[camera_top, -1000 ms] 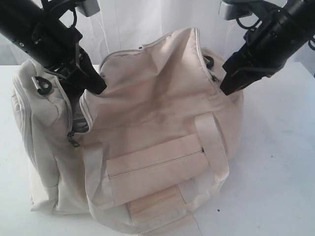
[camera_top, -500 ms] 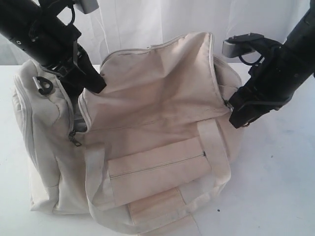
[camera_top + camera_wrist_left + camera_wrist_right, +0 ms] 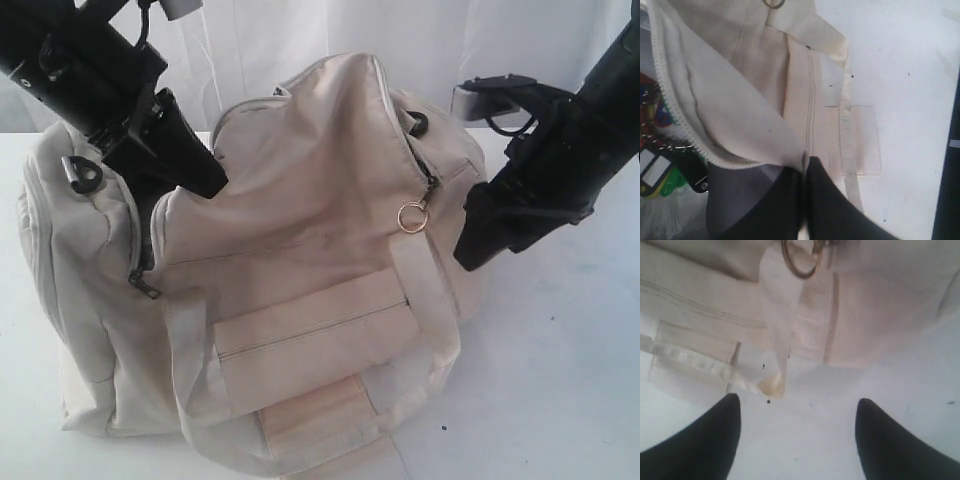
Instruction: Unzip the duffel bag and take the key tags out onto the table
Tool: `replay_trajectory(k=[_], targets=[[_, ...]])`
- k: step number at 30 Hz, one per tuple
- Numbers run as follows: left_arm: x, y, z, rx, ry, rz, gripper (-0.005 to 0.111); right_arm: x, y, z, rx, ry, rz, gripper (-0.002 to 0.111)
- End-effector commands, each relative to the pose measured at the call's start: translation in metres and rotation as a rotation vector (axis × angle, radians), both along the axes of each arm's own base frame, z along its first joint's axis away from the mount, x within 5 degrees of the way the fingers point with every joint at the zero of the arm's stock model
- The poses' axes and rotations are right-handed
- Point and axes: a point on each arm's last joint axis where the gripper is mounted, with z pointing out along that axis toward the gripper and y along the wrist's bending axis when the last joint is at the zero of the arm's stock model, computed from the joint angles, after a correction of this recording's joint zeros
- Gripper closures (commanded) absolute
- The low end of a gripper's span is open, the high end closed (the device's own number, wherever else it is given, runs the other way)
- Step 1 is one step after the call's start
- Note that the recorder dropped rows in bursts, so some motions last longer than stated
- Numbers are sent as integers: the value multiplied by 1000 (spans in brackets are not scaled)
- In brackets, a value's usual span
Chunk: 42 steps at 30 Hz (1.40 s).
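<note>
The cream duffel bag (image 3: pixel 310 270) lies on the white table (image 3: pixel 570 380). My left gripper (image 3: pixel 200 180) is shut on the unzipped edge of its top flap (image 3: pixel 740 120), with the black fingers (image 3: pixel 790 200) pinched on the fabric and holding it up. Under that flap, inside the grey lining, the key tags (image 3: pixel 662 167) show in red, green, yellow and black on metal rings. My right gripper (image 3: pixel 472 250) is open beside the bag's right end, over bare table (image 3: pixel 805 440). The brass zipper-pull ring (image 3: pixel 411 217) hangs free, apart from its fingers (image 3: pixel 715 440).
A webbing strap (image 3: pixel 776 335) hangs down the bag's front, above a front zip pocket (image 3: pixel 320 335). A black strap ring (image 3: pixel 82 175) sits at the bag's left end. White curtain backs the table. Open tabletop lies right of and in front of the bag.
My right gripper has let go of the zipper pull and opened. The ring now dangles free and the bag's top has slumped back leftward. The left gripper keeps hold of the flap.
</note>
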Motion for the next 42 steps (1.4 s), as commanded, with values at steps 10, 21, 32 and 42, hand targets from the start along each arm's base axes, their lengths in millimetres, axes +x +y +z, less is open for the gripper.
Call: replay_trajectory(k=[10,21,32,42], targets=[[-21,-4,9,-67,59,-193,107,20,-2,86,285,-537,-304,65],[-28,-3,-23,-66,174,-212,107,11,23,98,522,-532,-114,65],[-32,-2,-38,-47,235,-202,107,47,27,73,465,-598,-166,43],[-32,-2,-38,-47,230,-207,107,94,79,37,446,-561,51,43]])
